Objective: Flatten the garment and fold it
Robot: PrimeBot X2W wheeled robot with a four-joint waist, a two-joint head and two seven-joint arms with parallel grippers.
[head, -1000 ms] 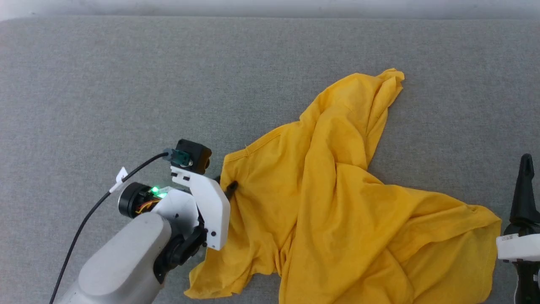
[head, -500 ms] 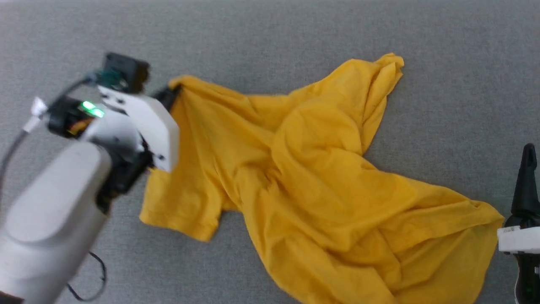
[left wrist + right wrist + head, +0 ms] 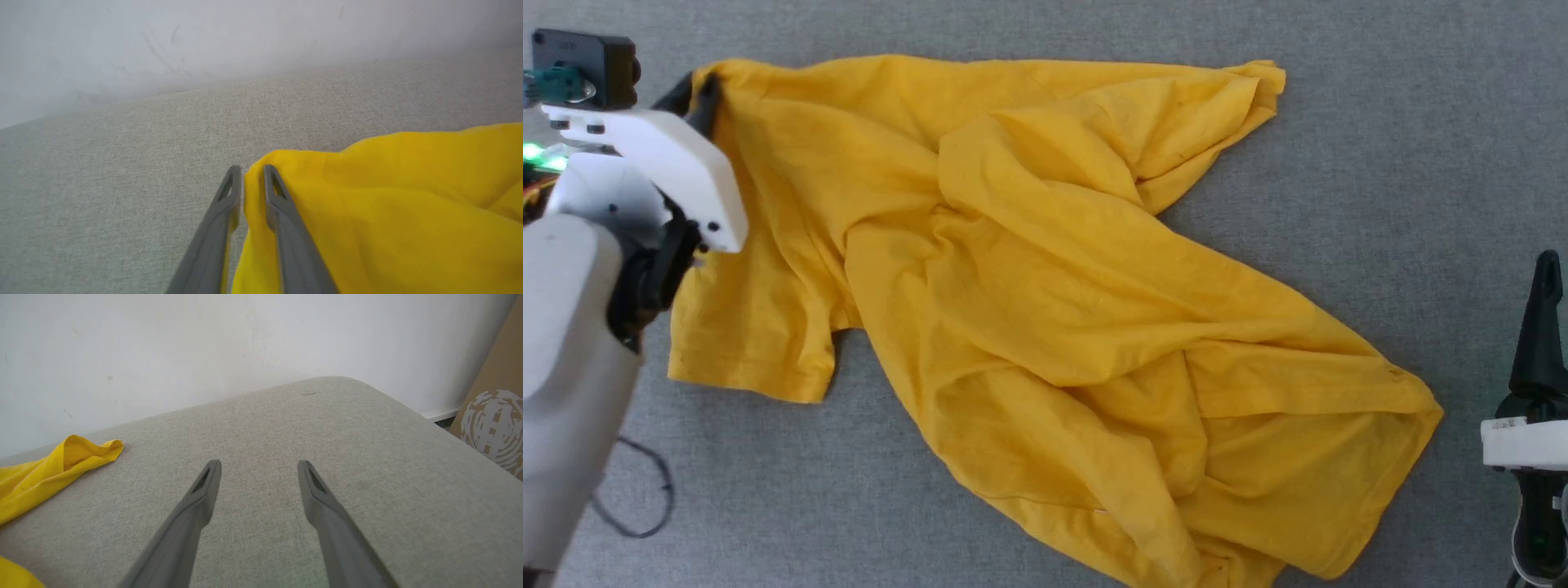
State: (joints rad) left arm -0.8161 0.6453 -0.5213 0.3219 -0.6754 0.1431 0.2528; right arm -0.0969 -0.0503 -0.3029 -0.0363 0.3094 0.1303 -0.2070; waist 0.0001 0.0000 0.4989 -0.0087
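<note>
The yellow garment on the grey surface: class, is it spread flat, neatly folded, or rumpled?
Rumpled, partly spread. The garment lies in diagonal ridges and overlapping layers; the left gripper pinches one edge.

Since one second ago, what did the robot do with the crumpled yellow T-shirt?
The left gripper, pinching an edge of the bright yellow cotton T-shirt, pulled it far to the robot's left and away from its body, so the bunched shirt spread wider over the grey fabric cushion. The open right gripper stayed put, off the shirt's right end. The camera shifted slightly too.
</note>
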